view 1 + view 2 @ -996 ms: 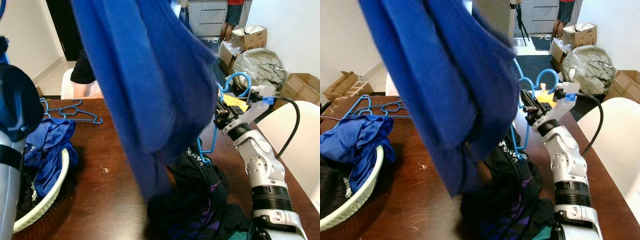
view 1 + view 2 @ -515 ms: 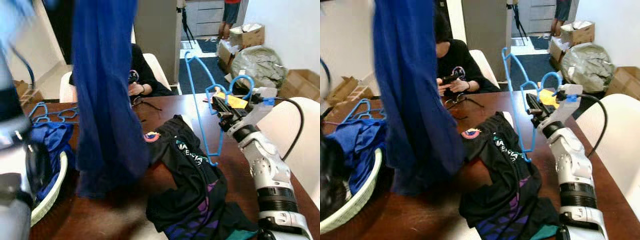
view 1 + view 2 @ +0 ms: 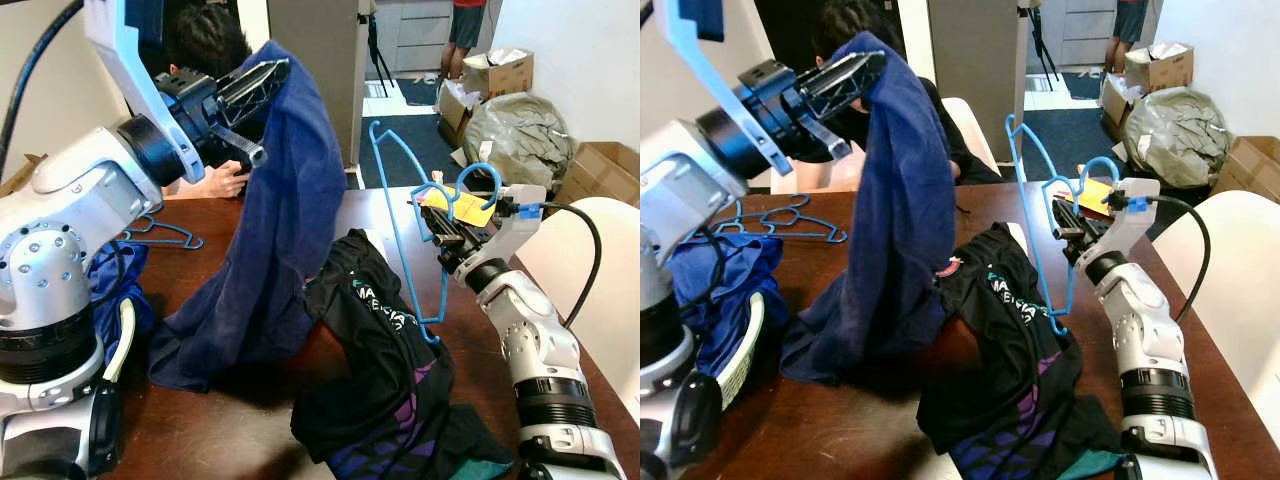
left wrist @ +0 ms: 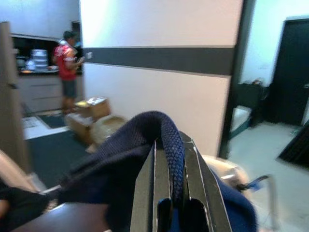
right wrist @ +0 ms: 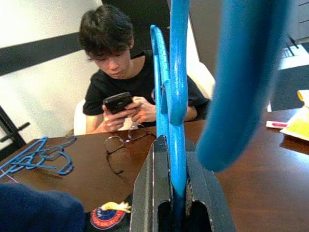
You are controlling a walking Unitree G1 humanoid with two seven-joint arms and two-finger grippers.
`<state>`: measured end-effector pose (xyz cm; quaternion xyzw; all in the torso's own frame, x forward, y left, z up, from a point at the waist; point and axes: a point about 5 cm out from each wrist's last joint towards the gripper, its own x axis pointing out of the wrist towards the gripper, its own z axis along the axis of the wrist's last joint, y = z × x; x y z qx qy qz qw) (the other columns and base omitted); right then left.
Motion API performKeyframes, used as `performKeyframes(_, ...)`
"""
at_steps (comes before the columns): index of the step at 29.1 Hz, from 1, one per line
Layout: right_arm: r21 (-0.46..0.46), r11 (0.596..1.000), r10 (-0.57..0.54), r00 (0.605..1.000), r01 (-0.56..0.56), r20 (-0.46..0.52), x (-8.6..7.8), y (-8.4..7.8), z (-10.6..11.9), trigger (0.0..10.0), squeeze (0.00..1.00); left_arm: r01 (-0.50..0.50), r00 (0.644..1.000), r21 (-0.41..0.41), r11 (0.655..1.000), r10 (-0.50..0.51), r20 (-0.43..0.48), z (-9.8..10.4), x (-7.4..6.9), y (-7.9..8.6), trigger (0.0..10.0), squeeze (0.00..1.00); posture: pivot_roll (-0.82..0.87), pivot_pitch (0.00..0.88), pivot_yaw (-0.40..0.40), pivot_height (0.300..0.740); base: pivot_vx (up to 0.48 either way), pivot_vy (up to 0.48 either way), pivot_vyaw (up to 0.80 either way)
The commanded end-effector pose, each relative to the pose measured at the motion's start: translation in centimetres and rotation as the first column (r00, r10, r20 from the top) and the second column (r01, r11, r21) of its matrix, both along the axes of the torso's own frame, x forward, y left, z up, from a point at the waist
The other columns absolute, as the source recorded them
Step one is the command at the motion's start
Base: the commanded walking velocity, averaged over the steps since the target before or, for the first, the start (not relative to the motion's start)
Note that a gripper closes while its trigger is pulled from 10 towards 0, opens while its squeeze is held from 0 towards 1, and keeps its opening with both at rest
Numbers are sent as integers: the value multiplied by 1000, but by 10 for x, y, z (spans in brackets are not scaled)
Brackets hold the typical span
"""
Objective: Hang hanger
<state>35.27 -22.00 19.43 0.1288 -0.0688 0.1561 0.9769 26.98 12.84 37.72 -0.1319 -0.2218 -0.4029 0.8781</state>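
My left gripper (image 3: 262, 80) is raised above the table's left half and shut on a dark blue garment (image 3: 275, 250), which drapes down from its fingers (image 4: 170, 179) to the tabletop. At the right, my right gripper (image 3: 440, 225) is shut on a blue plastic hanger (image 3: 400, 225) and holds it upright, hook toward the right, above a black printed shirt (image 3: 385, 370) lying on the brown table (image 3: 220, 420). The hanger's bar (image 5: 175, 96) runs between the right gripper's fingers in the right wrist view.
A person in black (image 5: 125, 82) sits at the table's far side holding a phone, glasses (image 5: 118, 150) lying before them. Spare blue hangers (image 3: 780, 222) lie at the far left. A white basket (image 3: 740, 350) with blue clothes stands front left. Boxes and a white chair (image 3: 590, 270) are to the right.
My left arm swung the blue garment from close in front of the camera down and left, so it now drapes onto the table. The right gripper kept its hold on the hanger.
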Motion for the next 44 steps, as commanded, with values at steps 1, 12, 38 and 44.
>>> performKeyframes(1, 0, 1000, -28, 999, 28, 23, 2, -6, 7, 10000, 0, 26, 1000, -53, 998, -25, 19, 4, -7, -9, 10000, 0, 145, 0, 25, 735, 0, 0, 0)
performKeyframes(12, -78, 993, -96, 995, 93, -32, 5, -12, -4, 10000, 0, 40, 997, -234, 972, -54, -52, 13, 0, -39, 10000, 0, 148, 0, 26, 735, 0, 0, 0)
performKeyframes(38, 181, 976, -103, 988, 123, -115, 1, -6, -42, 10000, 0, 306, 912, 17, 952, -288, -291, -43, -3, -95, 10000, 0, 108, 0, 45, 735, 0, 0, 0)
performKeyframes(44, 177, 977, -101, 988, 120, -115, 2, -4, -43, 10000, 0, 377, 846, 120, 918, -288, -449, -89, 7, -113, 10000, 0, 104, 0, 49, 735, 0, 0, 0)
